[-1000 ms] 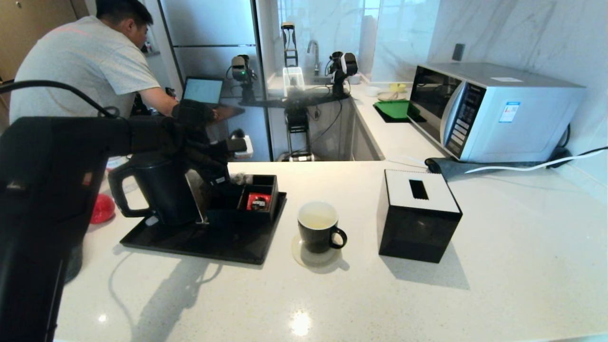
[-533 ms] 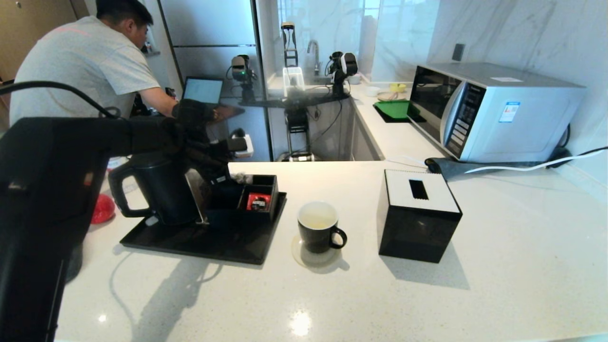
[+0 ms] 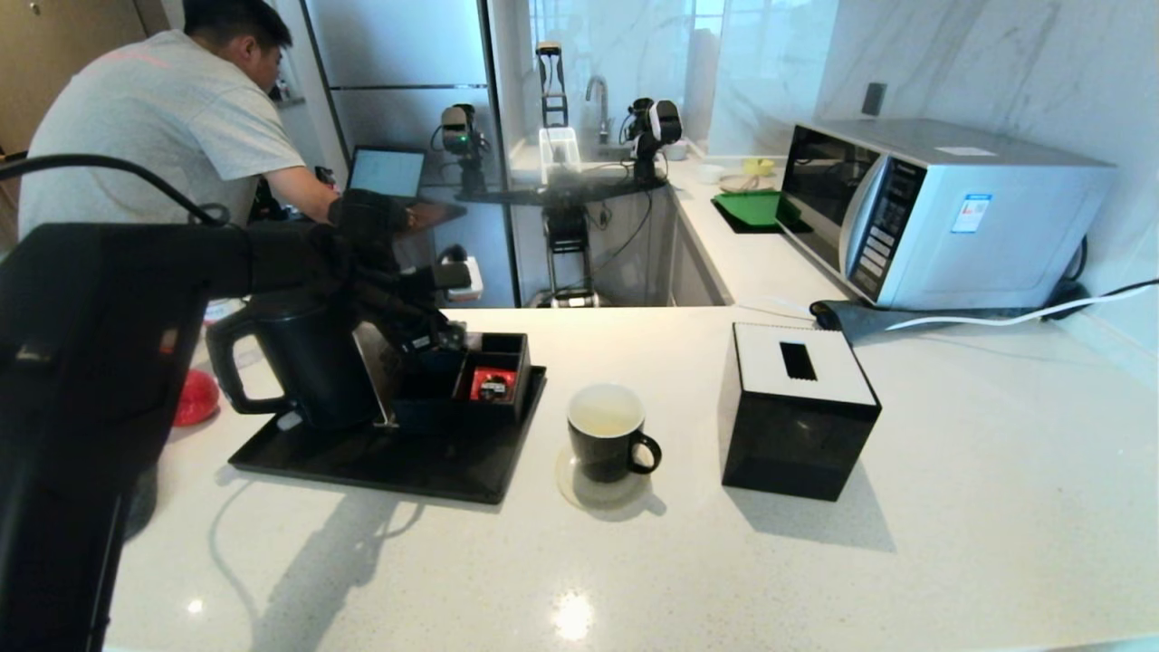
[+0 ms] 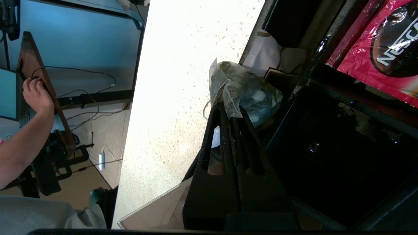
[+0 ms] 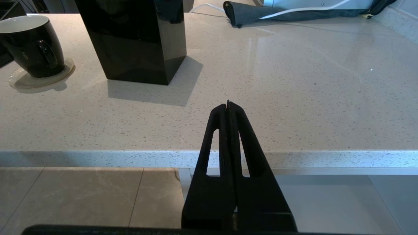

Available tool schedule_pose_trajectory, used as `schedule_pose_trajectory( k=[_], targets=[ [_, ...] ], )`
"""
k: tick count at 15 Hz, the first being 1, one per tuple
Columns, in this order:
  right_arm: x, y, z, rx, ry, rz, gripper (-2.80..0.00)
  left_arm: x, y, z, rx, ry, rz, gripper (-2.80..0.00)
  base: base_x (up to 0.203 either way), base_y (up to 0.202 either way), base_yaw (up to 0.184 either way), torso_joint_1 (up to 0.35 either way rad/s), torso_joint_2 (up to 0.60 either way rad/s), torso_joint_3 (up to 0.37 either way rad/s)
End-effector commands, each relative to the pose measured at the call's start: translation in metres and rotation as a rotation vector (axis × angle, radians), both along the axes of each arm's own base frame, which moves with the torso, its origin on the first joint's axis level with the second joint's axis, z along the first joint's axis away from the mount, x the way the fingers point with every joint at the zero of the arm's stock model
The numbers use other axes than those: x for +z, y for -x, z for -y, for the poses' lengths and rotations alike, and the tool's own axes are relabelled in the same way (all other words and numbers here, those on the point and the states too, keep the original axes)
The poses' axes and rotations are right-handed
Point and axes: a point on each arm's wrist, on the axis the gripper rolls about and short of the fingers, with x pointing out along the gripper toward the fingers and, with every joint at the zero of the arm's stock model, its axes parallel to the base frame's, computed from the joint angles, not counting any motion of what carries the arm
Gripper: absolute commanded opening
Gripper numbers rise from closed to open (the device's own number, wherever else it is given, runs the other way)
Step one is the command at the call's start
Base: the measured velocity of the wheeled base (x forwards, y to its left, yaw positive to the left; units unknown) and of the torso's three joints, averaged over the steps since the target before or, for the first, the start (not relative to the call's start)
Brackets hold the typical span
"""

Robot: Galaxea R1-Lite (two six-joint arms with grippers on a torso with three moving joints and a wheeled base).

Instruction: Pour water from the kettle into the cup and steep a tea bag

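Tea-bag pickup is the step I am working on. I am holding the left claw (image 4: 229, 112) closed on a corner of the tea bag (image 4: 243, 88), pinching the pale mesh while the pouch is still resting at the back edge of the compartment box (image 3: 484, 376), beside the red sachet (image 4: 375, 49). From the head view the left claw (image 3: 444, 340) is hanging over that box, which is sitting on the black tray (image 3: 380, 457) just next to the kettle (image 3: 303, 362). The cup (image 3: 605, 433) is standing on its coaster (image 3: 598, 493) on the worktop (image 3: 634, 580), just off the tray's right edge and near the black tissue box (image 3: 797, 412); its white inside is showing a faint pale tint, so I am judging that water is already in it, though I cannot be sure. The right claw (image 5: 228, 106) is sitting shut and empty, parked low off the worktop's front edge. Next move, as I am reading it: lifting straight up so the pouch is clearing the box wall without snagging, then carrying it rightward over the cup and lowering it in. The grip is only on a thin corner of mesh, so I am planning a slow lift and am watching for the thread catching on the box.
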Motion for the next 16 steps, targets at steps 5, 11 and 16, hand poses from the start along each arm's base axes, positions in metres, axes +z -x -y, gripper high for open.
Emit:
schedule_pose_trajectory(
  k=[5,11,16],
  targets=[
    [0.0,0.0,0.0,0.0,0.0,-0.001,-2.8,0.012,0.005,-0.002,-0.001,-0.002,0.021,-2.8,0.0,0.0,0.0,0.0,0.0,0.0],
    [0.0,0.0,0.0,0.0,0.0,-0.001,-2.8,0.037,0.017,-0.002,-0.001,0.014,0.07,-2.8,0.0,0.0,0.0,0.0,0.0,0.0],
    [0.0,0.0,0.0,0.0,0.0,-0.001,-2.8,0.063,0.031,-0.001,0.0,0.042,0.11,-2.8,0.0,0.0,0.0,0.0,0.0,0.0]
  ],
)
